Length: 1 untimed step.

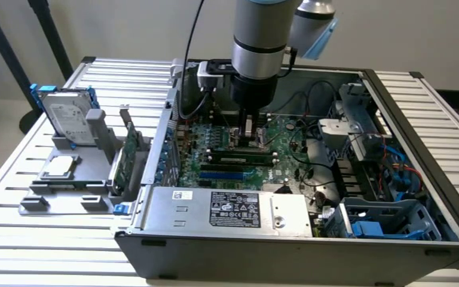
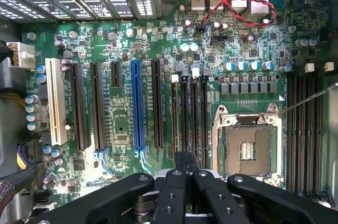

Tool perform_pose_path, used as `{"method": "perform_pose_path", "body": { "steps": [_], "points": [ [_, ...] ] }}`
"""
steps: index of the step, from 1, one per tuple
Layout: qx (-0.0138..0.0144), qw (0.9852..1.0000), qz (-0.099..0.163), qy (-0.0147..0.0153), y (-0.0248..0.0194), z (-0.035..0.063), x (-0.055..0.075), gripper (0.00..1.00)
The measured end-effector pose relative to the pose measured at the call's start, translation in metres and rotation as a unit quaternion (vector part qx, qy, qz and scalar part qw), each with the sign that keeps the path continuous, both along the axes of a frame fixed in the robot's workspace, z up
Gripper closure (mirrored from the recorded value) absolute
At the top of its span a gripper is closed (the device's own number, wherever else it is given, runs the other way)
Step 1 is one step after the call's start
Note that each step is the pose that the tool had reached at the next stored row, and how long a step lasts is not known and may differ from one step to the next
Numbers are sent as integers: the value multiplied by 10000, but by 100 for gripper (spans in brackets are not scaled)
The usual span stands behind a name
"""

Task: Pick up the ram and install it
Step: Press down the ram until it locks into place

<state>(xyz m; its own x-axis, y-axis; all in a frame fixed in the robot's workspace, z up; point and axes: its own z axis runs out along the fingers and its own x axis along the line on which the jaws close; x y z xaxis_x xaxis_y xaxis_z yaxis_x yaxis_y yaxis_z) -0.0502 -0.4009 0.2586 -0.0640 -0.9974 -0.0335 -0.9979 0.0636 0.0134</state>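
Observation:
The ram (image 1: 240,156) is a dark stick standing on edge along the black memory slots (image 2: 195,113) of the green motherboard (image 1: 213,134), inside the open computer case. My gripper (image 1: 250,142) hangs straight down over the stick's middle, its tips just above the top edge. Whether they touch the stick I cannot tell. In the wrist view the black fingers (image 2: 174,192) are drawn together, and nothing shows between them at the gripper (image 2: 186,165). The slots run out from under the tips.
On the exterior view's left, a grey holder (image 1: 62,185) carries a silver hard drive in a blue frame (image 1: 69,116) and a green expansion card (image 1: 129,152). The power supply (image 1: 229,209) fills the case's front. A CPU socket (image 2: 247,147), cables (image 2: 237,10) and a drive cage (image 1: 357,125) lie close by.

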Motion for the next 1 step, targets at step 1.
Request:
{"method": "perform_pose_path", "body": {
  "steps": [1],
  "points": [
    [0,10000,0,0,0,0,0,89]
  ]
}}
